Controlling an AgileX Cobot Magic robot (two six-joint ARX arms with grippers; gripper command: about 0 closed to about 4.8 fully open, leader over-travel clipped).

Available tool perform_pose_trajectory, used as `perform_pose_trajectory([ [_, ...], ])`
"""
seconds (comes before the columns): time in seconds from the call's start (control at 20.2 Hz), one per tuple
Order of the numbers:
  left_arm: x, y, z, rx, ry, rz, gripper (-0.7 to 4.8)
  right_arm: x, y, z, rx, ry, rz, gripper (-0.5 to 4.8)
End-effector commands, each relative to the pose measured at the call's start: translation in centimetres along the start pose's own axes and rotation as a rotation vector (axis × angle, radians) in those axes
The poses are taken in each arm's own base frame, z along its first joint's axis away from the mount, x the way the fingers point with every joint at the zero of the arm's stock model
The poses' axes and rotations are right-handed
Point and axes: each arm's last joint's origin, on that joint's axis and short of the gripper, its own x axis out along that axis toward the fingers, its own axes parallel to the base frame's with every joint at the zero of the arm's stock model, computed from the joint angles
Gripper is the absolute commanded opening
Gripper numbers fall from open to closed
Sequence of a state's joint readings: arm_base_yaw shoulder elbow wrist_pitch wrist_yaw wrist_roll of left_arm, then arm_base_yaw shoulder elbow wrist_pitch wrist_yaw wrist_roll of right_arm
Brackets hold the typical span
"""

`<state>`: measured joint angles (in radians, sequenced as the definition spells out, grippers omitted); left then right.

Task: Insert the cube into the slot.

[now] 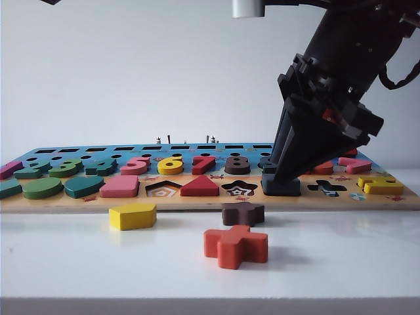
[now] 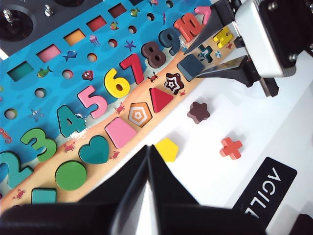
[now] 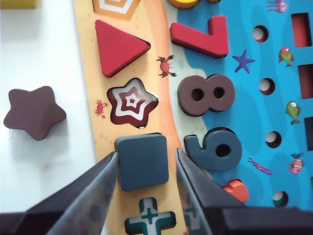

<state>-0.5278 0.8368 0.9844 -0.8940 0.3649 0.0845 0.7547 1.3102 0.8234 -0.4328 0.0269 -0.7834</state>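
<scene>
Between the fingers of the right gripper [image 3: 146, 164] sits the cube [image 3: 142, 161], its dark navy top face flat and its corners rounded. The right arm slopes down steeply from the upper right in the exterior view, its gripper [image 1: 283, 178] pointing down onto the puzzle board [image 1: 210, 200]. The jaws stand part open: one finger lies against one side of the cube, while a narrow strip of board shows between the other finger and the opposite side, so a firm grip cannot be confirmed. The cube rests in the slot [image 1: 281, 188] on the board's front row; the checkered bottom is covered, and the block stands slightly proud of the board surface.

Just beyond the fingertips is the empty star cut-out [image 3: 132, 104]; just behind them is the empty cross cut-out [image 3: 149, 221]. Off the board on the white table [image 1: 341, 262] lie the brown star block [image 1: 243, 213], the orange cross piece [image 1: 235, 246] and the yellow pentagon block [image 1: 132, 216].

The left gripper [image 2: 148, 147] hangs above the table near the yellow pentagon block, fingertips closed together and holding nothing.
</scene>
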Motion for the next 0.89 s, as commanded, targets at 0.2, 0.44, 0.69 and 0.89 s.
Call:
perform_pose_trajectory([
  [0.2, -0.12, -0.03, 0.22, 0.008, -0.018, -0.001, 0.20, 0.50, 0.38, -0.38, 0.004, 0.014, 0.013, 2.20],
  [0.44, -0.12, -0.03, 0.22, 0.008, -0.018, -0.001, 0.20, 0.46, 0.10, -0.16, 0.002, -0.003, -0.022, 2.20],
  [0.69, -0.12, -0.03, 0.22, 0.008, -0.018, -0.001, 0.20, 0.45, 0.02, -0.14, -0.001, 0.001, -0.037, 2.20],
  [0.89, -0.13, -0.03, 0.22, 0.008, -0.018, -0.001, 0.20, 0.45, 0.03, -0.14, 0.000, 0.001, -0.036, 2.20],
])
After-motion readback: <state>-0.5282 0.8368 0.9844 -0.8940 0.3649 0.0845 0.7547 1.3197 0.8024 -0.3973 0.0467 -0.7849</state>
